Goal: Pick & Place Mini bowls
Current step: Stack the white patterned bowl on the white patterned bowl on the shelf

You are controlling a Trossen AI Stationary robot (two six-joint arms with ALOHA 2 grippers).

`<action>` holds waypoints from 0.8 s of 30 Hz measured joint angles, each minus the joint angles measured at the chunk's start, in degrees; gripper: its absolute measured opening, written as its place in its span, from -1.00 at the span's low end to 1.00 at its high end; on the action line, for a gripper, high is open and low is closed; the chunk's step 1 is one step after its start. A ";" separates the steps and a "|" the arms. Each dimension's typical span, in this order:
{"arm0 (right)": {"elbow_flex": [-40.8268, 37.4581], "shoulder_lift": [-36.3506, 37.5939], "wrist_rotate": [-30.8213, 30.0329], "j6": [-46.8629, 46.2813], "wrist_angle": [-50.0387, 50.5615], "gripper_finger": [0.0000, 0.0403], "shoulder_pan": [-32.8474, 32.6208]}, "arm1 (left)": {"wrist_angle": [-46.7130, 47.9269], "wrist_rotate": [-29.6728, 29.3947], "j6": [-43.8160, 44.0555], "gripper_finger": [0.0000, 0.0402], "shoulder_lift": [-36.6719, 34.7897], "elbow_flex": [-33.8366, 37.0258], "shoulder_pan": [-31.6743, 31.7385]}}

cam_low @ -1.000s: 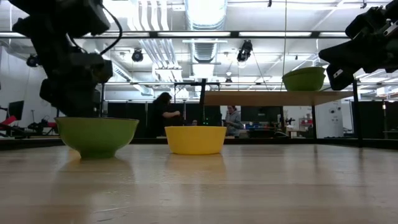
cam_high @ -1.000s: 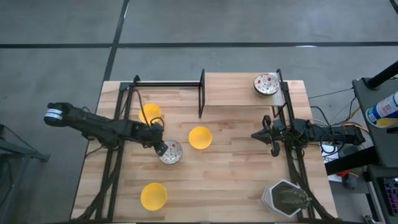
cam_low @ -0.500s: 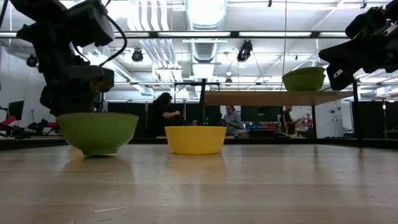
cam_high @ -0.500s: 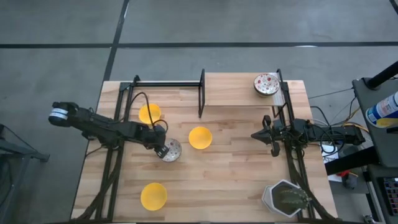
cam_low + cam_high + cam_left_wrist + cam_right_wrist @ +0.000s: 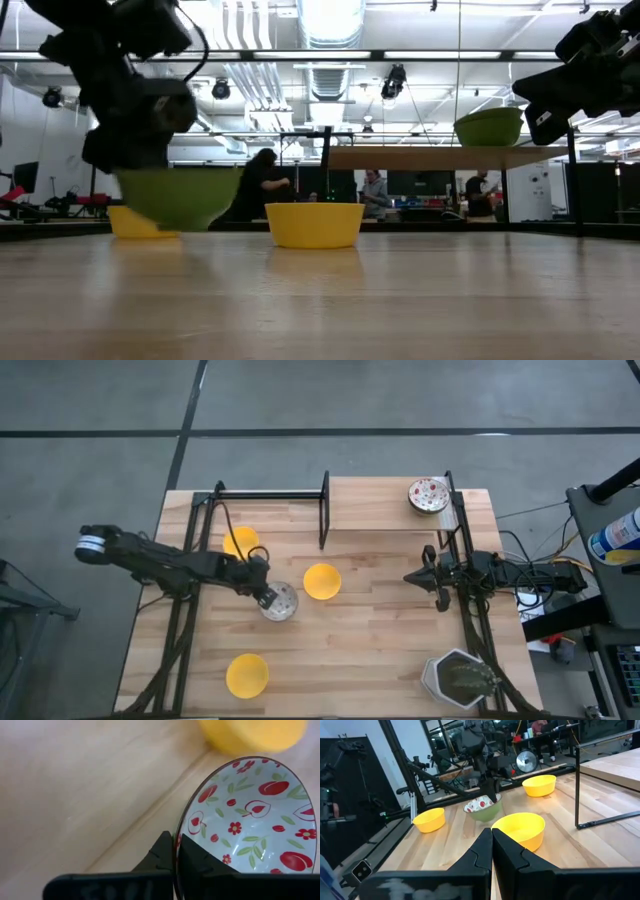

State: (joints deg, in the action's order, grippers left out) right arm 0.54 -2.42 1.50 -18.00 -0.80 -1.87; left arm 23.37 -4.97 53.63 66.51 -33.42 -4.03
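A mini bowl, white with red-and-green pattern inside [image 5: 250, 820] and green outside [image 5: 178, 197], hangs just above the table at centre-left, with my left gripper [image 5: 265, 597] shut on it. Three yellow mini bowls rest on their bases on the table: far left [image 5: 240, 542], centre [image 5: 322, 581], near left [image 5: 247, 674]. A second patterned mini bowl [image 5: 428, 495] stands on the raised shelf at the far right. My right gripper [image 5: 437, 578] waits shut above the table's right side. My left gripper pinches the patterned bowl's rim [image 5: 176, 837] on the side toward the table's left, one finger inside [image 5: 195, 857] the bowl and one outside [image 5: 162, 852]. The fingers slant down from the left. The bowl [image 5: 482, 806] hangs clear of the table, slightly tilted.
A black frame [image 5: 324, 510] stands upright at the far middle, beside the raised wooden shelf [image 5: 380, 500]. A grey-white hexagonal container [image 5: 460, 678] sits at the near right corner. People show in the room beyond the table.
My left gripper has taken hold of the patterned bowl's rim and gone up and a little toward the table's right edge. The bowl, which rested on the table a second ago, is now lifted clear and uncovers the yellow bowl behind it in the low view.
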 joint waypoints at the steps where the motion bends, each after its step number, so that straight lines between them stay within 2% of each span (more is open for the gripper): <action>1: 0.00 -0.02 -0.04 0.00 -0.02 -0.96 0.00 | -0.05 -0.02 -0.01 -0.98 -0.31 -0.60 0.08; 6: 0.00 0.00 -0.24 0.28 -0.02 -0.96 0.02 | -0.04 0.00 0.02 -0.98 -0.93 -4.88 0.28; 10: 0.00 0.02 -3.65 1.50 -0.17 -0.96 0.04 | -0.30 0.04 -0.40 -0.99 -0.53 -9.24 1.03; 16: 0.02 0.02 -4.78 1.70 -0.33 -0.96 0.02 | -0.32 0.38 -3.67 -0.99 1.36 -16.42 3.09; 18: 0.02 -0.09 -5.82 -5.16 -2.05 -0.96 -0.02 | 1.11 1.64 -5.45 -0.99 2.60 -19.24 3.87; 19: 0.04 -0.06 -8.65 -11.69 -2.84 -0.96 -0.04 | 2.20 1.54 -6.22 -0.99 3.35 -20.76 4.13; 22: 0.09 0.05 -19.99 -39.16 -2.98 -0.96 0.07 | 6.06 1.53 -9.09 -0.99 5.94 -25.44 4.99; 24: 0.09 -0.25 -25.41 -55.77 -2.88 -0.96 0.04 | 8.22 1.52 -10.85 -0.99 7.95 -28.14 5.53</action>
State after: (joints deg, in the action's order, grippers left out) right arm 0.62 -2.67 -23.91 -73.77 -3.67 -1.83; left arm 31.60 -3.45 42.77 74.46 -61.57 1.50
